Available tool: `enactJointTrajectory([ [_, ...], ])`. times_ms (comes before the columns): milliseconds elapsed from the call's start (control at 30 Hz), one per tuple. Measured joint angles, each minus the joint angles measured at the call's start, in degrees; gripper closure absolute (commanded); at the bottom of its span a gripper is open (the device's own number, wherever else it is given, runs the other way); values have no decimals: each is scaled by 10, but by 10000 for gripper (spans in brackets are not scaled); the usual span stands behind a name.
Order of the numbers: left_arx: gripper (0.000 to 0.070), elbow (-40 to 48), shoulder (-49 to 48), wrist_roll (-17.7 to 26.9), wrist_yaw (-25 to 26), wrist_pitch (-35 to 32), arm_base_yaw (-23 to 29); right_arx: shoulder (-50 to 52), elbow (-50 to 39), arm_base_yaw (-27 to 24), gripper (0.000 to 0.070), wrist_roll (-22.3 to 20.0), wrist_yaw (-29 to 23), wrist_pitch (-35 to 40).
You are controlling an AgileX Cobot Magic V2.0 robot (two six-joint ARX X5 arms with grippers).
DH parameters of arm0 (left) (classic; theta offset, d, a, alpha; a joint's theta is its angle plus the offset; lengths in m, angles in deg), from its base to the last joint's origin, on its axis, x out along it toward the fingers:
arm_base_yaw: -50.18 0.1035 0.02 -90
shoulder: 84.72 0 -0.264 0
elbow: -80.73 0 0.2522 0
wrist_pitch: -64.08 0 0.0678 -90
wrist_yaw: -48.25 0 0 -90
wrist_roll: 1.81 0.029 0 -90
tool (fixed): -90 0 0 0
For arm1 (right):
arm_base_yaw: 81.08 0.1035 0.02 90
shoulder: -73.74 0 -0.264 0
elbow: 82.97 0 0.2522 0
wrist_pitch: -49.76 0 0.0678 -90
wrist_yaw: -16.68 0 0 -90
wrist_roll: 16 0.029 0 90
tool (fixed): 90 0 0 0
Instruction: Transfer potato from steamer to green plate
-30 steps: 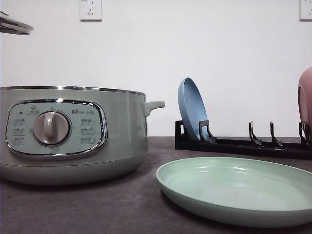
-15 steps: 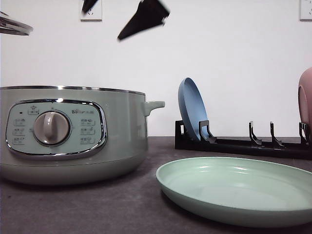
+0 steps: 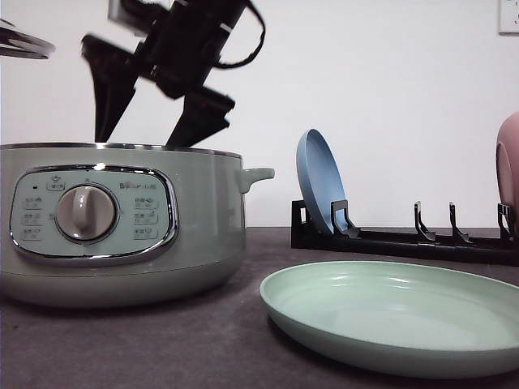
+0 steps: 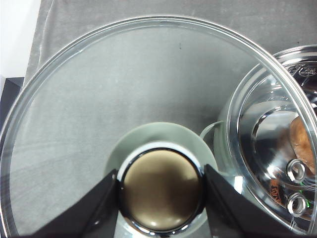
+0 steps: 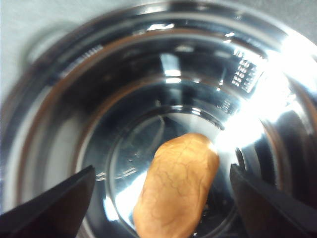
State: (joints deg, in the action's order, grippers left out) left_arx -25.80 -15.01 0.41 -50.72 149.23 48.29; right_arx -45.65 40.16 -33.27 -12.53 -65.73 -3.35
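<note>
The lumpy oval orange-brown potato [image 5: 177,186] lies on the polished steel floor of the large round pale-green steamer [image 3: 122,223], lid off; in the right wrist view its long axis runs on a diagonal across the bowl floor, between the two finger tips and touching neither. The right gripper [image 3: 144,126] hangs tilted over the pot's rim, its black fingers [image 5: 54,206] spread wide apart. The left gripper [image 4: 161,191] is clamped on the bronze, chrome-ringed knob [image 4: 161,191] of the round clear glass lid [image 4: 99,99], held off the pot above grey cloth. The wide pale mint-green plate [image 3: 389,320] sits flat on the dark grey table [image 3: 162,348], bare. Behind it, a black slotted rack [image 3: 405,239] holds an upright blue plate [image 3: 319,182]. White wall [image 3: 389,81]; the dial panel's writing is too small to read.
</note>
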Motion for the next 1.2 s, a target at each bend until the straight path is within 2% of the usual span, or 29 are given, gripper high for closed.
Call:
enactJointTrajectory([
  [167,698,0,0,0,0,0,0,-22,0,5,150,0,-30,7],
  [933,699,0,0,0,1,1,0,-56,0,5,154,0,-32,13],
  [1200,699,0,0,0,1,0,0,-58,0,6,322,0,-32,7],
])
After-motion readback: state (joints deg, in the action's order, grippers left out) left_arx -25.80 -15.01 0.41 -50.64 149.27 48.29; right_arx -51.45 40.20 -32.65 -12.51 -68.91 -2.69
